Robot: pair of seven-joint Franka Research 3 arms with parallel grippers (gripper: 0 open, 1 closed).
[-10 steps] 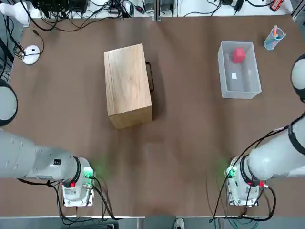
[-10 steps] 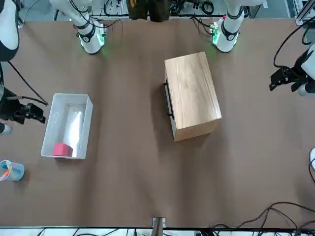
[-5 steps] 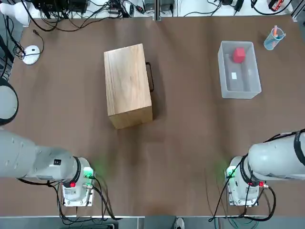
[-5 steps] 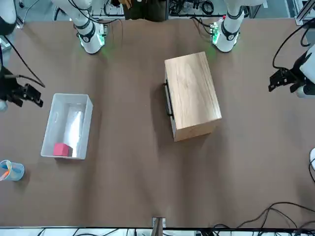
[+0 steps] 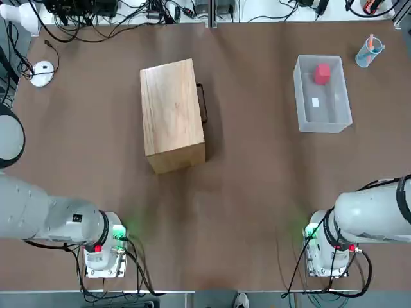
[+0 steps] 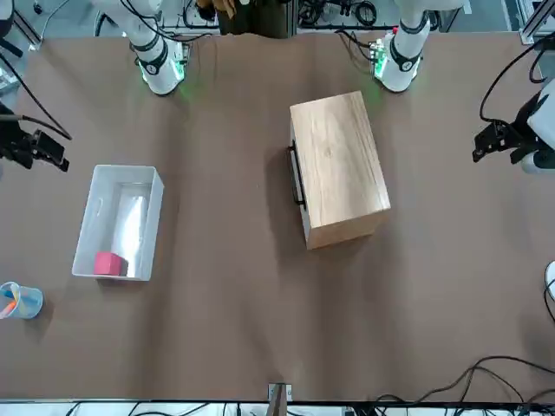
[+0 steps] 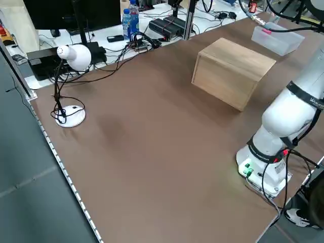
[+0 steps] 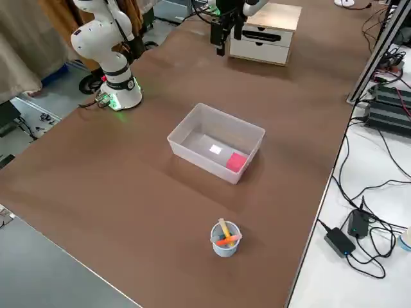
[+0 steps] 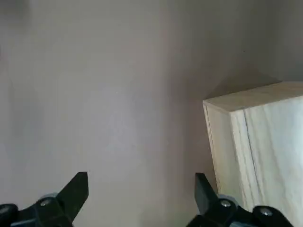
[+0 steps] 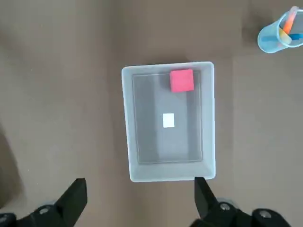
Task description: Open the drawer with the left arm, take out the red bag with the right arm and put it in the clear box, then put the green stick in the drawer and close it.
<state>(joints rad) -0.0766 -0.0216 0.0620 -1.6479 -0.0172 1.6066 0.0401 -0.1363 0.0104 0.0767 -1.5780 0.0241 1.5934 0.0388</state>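
Since a second ago my right hand (image 6: 35, 147) has climbed the left edge of the front view, from beside the clear box (image 5: 323, 122) to above it; the left hand (image 6: 503, 143) has hardly shifted at the right edge. Both hands are spread wide and carry nothing.

Red bag (image 5: 322, 74) lies in the far end of the clear box, at the upper right of the top view. Drawer (image 8: 260, 43) looks pushed in flush with the wooden box (image 5: 172, 115), its dark handle (image 5: 203, 102) standing off the side that faces the clear box. I cannot find the green stick anywhere (inside the drawer is my guess, so I judge the job finished or nearly so).

If I must reopen it, I would take the thin bar handle at its middle and pull straight; the drawer should be stiff but light, and the box may slide on the desk (image 5: 257, 192). The bag looks soft and light.

Room is generous: bare desk between wooden box and clear box. A blue cup (image 5: 369, 52) stands near the upper right corner, cables line the top edge.
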